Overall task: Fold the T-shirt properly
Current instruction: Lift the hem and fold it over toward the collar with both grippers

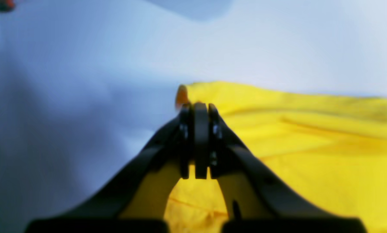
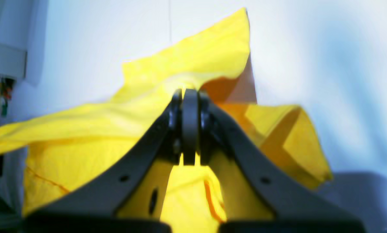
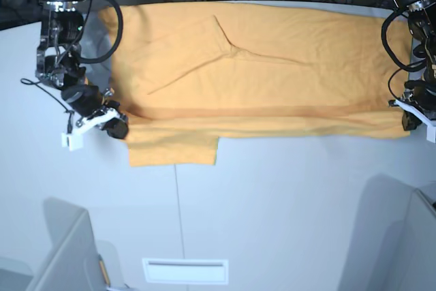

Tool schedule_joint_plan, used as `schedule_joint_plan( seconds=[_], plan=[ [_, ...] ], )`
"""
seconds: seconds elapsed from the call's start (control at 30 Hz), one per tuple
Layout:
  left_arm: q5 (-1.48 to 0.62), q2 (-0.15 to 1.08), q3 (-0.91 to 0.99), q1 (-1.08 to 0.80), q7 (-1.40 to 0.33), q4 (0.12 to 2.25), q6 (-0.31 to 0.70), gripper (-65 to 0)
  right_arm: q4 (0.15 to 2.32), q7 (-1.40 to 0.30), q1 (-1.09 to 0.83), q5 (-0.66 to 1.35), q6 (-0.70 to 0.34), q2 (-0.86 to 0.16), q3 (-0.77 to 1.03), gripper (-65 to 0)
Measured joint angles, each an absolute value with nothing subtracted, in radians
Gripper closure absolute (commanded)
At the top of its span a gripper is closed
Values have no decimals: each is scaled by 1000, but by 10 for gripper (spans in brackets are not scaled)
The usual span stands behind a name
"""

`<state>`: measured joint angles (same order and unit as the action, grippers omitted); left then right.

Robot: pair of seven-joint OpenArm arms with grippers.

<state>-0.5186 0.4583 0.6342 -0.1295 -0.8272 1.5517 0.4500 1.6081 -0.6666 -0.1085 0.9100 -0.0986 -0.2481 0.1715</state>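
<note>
T-shirt (image 3: 259, 66) spread wide across white table (image 3: 286, 195), front edge folded over, one sleeve (image 3: 172, 149) sticking out toward the camera at base-view left. Right gripper (image 3: 122, 127) at left end, jaws clamped on the shirt corner. Left gripper (image 3: 407, 119) at right end, likewise pinched shut on the fabric edge.

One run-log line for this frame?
stage: mid-fold | T-shirt: spread on table | left gripper: shut on shirt edge | right gripper: shut on shirt edge | sleeve: protrudes toward camera
</note>
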Motion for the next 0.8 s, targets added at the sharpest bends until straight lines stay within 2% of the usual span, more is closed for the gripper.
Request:
schedule_joint_plan(
  seconds=[0.3,0.57,0.8],
  plan=[
    [-514,466,697,-214,-827,1555,525,0,1750,-701,-264,908,-98,-242,219,0],
    [-517,466,693,-226,-823,1557,525,0,1877,-703,-396,906,-98,-205,269,0],
    [-522,467,688,-355,-819,1685,525,0,1884,-699,-489,905,-99,-204,271,0]
  ],
)
